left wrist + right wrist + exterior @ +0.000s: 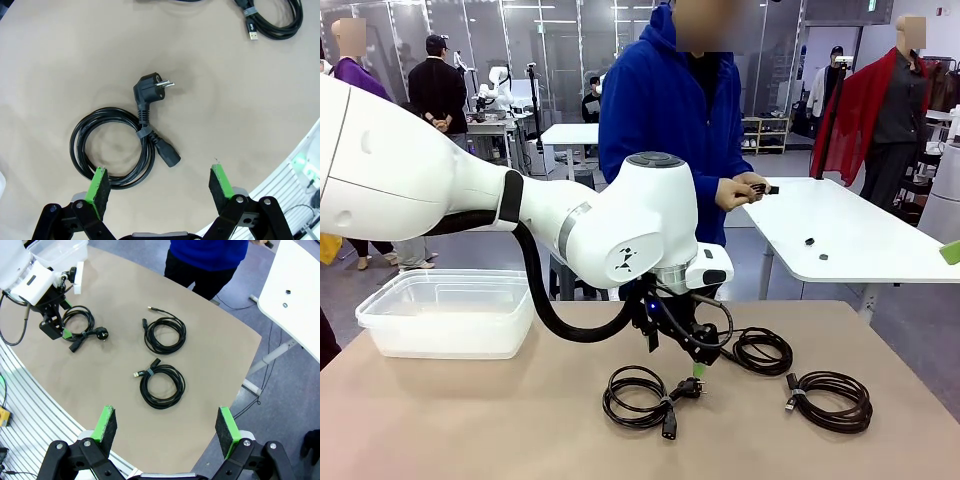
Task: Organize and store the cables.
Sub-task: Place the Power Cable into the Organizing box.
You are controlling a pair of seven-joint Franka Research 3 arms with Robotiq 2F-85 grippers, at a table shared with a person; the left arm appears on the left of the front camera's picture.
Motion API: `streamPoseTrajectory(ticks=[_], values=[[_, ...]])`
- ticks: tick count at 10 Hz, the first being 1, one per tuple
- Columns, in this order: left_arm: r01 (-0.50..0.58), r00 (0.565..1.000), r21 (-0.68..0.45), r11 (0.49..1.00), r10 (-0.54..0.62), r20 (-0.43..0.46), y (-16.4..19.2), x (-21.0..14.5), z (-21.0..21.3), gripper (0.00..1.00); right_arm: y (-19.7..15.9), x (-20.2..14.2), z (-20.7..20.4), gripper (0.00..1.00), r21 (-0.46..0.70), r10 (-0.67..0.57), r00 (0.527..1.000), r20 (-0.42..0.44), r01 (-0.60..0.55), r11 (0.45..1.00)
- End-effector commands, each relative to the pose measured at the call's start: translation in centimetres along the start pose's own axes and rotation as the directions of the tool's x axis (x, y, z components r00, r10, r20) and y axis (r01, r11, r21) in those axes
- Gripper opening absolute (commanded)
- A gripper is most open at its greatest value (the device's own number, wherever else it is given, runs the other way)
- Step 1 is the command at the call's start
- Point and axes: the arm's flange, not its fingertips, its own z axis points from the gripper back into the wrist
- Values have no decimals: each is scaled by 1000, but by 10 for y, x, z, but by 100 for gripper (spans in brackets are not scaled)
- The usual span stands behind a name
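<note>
Three black cable coils lie on the tan table (470,420). In the front view, a power cord coil (638,396) with a round plug lies at the middle front, a second coil (761,350) behind it to the right, and a USB coil (831,400) at the right. My left gripper (695,378) hangs open well above the power cord. In the left wrist view the gripper (160,185) is open, with the power cord coil (112,150) below its green pads. My right gripper (166,425) is open and high up, to the right of the USB coil (162,385).
A clear plastic bin (380,318) stands at the table's left. A person in a blue hoodie (660,110) stands at the far side, holding a small black item (763,188) in both hands. A white table (880,250) stands behind on the right.
</note>
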Motion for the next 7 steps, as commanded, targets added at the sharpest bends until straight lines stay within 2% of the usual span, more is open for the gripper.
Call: streamPoseTrajectory(ticks=[1,7], values=[[-18,1000,22,1000,18,5,-4,2,-2,100,-1,-1,0,100,2,-3,1000,2,3,1000],[-51,998,12,999,51,-30,-2,3,-4,100,-1,-1,0,100,2,-3,1000,2,3,1000]])
